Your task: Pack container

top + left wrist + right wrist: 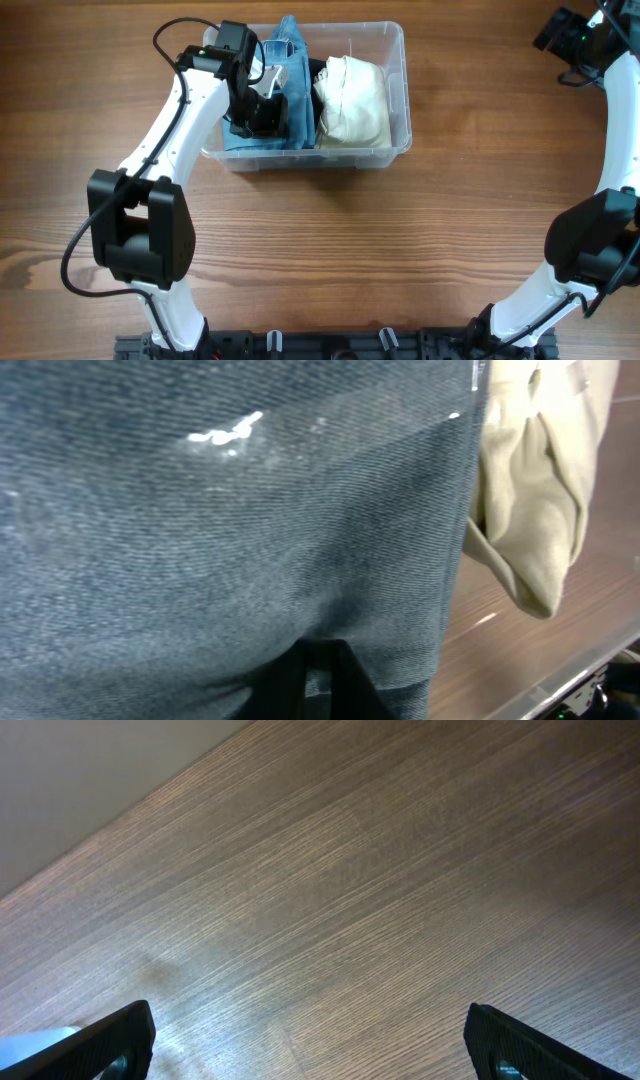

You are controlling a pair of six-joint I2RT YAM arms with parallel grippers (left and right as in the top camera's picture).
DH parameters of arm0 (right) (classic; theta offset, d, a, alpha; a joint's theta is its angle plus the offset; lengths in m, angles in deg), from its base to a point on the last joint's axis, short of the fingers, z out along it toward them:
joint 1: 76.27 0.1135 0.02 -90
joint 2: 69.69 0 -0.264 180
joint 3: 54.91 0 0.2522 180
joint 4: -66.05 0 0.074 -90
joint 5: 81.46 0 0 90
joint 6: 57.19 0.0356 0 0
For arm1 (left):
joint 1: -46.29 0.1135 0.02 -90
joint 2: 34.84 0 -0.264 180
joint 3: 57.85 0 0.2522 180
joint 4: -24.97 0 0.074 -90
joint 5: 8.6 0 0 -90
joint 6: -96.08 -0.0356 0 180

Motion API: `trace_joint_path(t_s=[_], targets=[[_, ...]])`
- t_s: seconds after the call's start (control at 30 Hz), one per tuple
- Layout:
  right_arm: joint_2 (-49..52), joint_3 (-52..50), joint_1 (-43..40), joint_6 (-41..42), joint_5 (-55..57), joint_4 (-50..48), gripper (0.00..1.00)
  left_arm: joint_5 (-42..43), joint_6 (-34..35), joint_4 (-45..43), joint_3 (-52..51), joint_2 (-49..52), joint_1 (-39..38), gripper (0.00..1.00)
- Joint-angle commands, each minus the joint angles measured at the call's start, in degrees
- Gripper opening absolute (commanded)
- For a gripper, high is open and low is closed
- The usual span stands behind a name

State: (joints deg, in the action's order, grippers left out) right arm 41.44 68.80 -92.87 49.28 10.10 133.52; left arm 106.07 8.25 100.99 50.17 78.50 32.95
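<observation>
Left gripper [262,110] rests on folded blue denim [250,530] inside the clear rectangular plastic container [404,90] — whether its jaws grip, I cannot tell. Right gripper [310,1040] hangs over the brown wooden tabletop [350,870] — jaws wide apart.

The right pincer [310,1045] is spread wide, and its two dark fingertips [110,1042] show only at the lower corners, with wood grain filling the gap between them. The brown bench [360,900] lies under and ahead of the pincer. Its straight edge runs diagonally ahead to the left, where a plain grey surface [80,780] begins.
</observation>
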Motion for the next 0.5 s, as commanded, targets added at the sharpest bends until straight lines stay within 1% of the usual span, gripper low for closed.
trace_joint_path(t_s=[0.0,0.13,0.23,0.3,0.43,0.47], targets=[[-0.66,-0.28,0.13,0.11,0.55,-0.15,1.00,-1.79,-0.70,-0.37,-0.48,-1.46,0.33,0.14],[-0.66,-0.28,0.13,0.09,0.55,-0.15,1.00,-1.84,-0.70,-2.16,2.38,-5.49,0.37,0.17],[-0.66,-0.28,0.13,0.09,0.55,-0.15,1.00,-2.05,-0.68,-7.74,3.48,-9.55,0.39,0.21],[-0.66,-0.28,0.13,0.07,0.55,-0.15,1.00,-3.93,-0.24,-12.61,3.48,-12.22,0.37,0.25],[-0.66,-0.28,0.13,0.09,0.55,-0.15,1.00,-6.32,-0.22,-18.27,3.48,-14.53,0.37,0.51],[-0.66,-0.28,0.13,0.09,0.55,-0.15,1.00,-6.29,0.26,-19.50,3.48,-14.91,0.37,0.63]])
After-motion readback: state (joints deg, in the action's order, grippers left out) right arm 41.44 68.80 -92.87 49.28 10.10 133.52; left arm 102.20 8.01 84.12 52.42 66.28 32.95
